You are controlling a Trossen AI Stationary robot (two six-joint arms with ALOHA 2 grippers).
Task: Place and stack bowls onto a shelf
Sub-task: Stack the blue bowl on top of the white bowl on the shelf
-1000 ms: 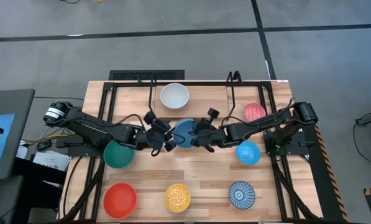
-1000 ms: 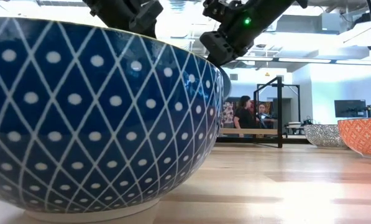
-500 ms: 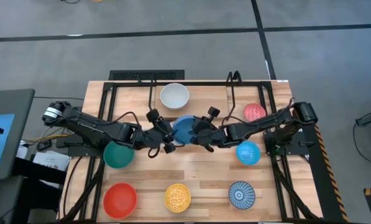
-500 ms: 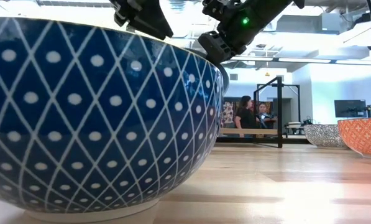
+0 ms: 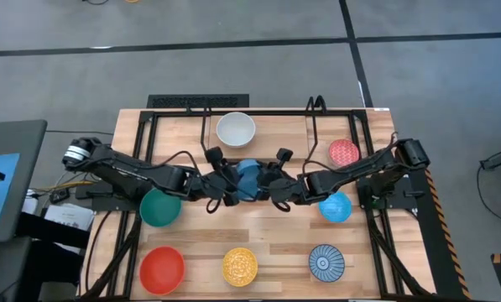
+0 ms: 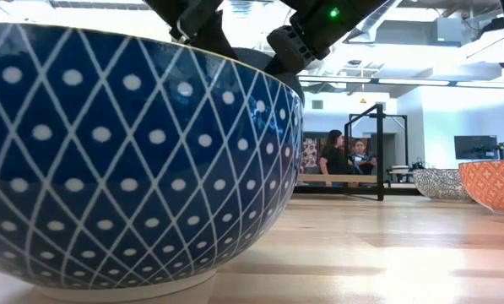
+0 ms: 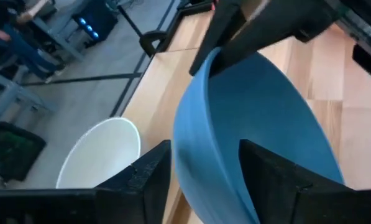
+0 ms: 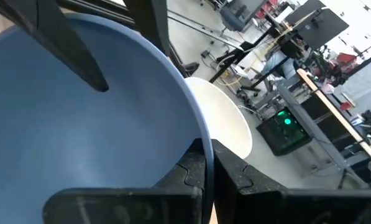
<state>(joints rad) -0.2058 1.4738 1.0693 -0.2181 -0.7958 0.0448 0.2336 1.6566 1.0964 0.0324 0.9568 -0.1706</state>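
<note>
A plain blue bowl [image 5: 247, 179] hangs tilted in mid-table between my two grippers, just in front of the shelf [image 5: 275, 126]. My right gripper [image 5: 271, 184] is shut on its rim. My left gripper [image 5: 227, 181] is open. One finger [image 7: 141, 180] stands outside the rim nearest it and the other [image 7: 272, 177] inside the bowl [image 7: 253, 106], with a gap between them. A white bowl [image 5: 235, 130] rests on its base on the shelf board. The red-pink patterned bowl [image 5: 343, 152] stands at the far right. My right gripper pinches the blue bowl's rim [image 8: 194, 134] on the side toward the table's right, one finger inside the bowl and one outside. The fingers come slanting from the right. The bowl sits tilted in the hold, and the low view shows its rim [image 6: 277, 63] high above the tabletop.
On the table stand a green bowl [image 5: 159, 207], a speckled light blue bowl [image 5: 335, 206], a red bowl [image 5: 162, 268], a yellow patterned bowl [image 5: 240, 266] and a blue-white patterned bowl [image 5: 325, 262]. Black wire uprights [image 5: 315, 105] rise at the shelf. People [image 6: 340, 156] sit far behind.
My left gripper has moved toward the table's right, up to the blue bowl, and its open fingers now stand astride the bowl's rim. My right gripper has kept hold of the bowl and shifted a little toward the near edge.
</note>
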